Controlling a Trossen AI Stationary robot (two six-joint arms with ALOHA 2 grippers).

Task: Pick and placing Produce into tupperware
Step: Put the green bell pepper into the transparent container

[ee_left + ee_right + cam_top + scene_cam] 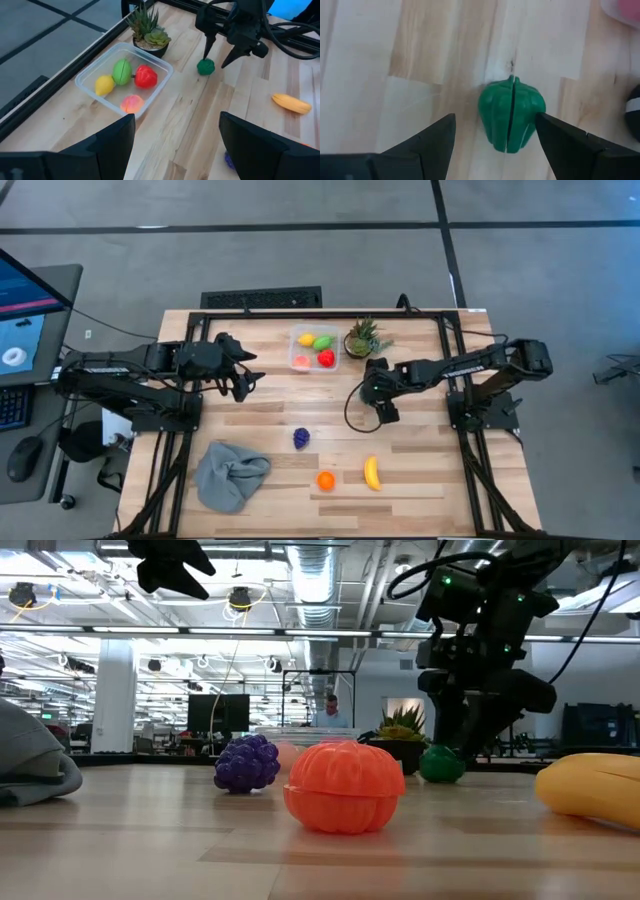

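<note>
The clear tupperware [314, 348] [125, 80] stands at the table's far middle and holds a yellow, a green, a red and a pink piece of produce. A green pepper [205, 66] [512, 120] lies on the wood to its right, near the potted plant [362, 338]. My right gripper [214, 60] hangs open just above the pepper, pointing down, one finger on either side of it. My left gripper [250, 380] is open and holds nothing, raised over the table's left part and facing the tupperware.
Toward the near edge lie purple grapes [301, 438], an orange fruit [325, 480] and a banana [372, 473]. A crumpled grey cloth [230, 473] sits at the near left. A black frame rail [330, 313] runs along the far edge behind the tupperware.
</note>
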